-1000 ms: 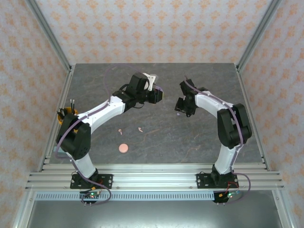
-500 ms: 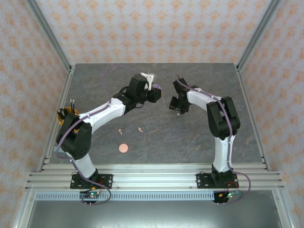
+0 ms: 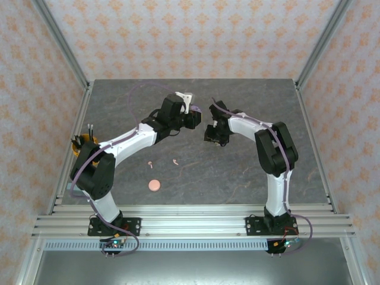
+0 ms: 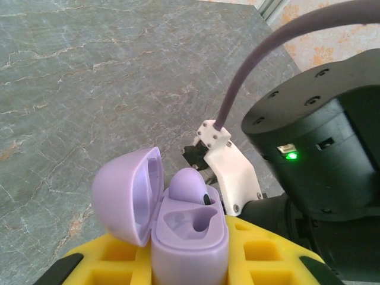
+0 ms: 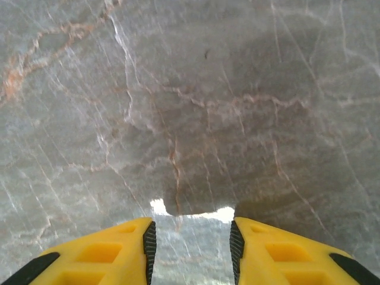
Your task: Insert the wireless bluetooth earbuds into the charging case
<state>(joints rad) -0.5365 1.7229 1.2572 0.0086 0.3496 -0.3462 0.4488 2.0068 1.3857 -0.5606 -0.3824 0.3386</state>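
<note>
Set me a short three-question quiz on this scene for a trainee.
1. True or false: the purple case held by the left gripper has its lid shut.
2. How many slots of that case are filled? A none, B one, C both.
3. Fill in: the jaws of the right gripper stand ___.
Key: 1 false, the lid is open; 2 B, one purple earbud sits in it; 3 open.
</note>
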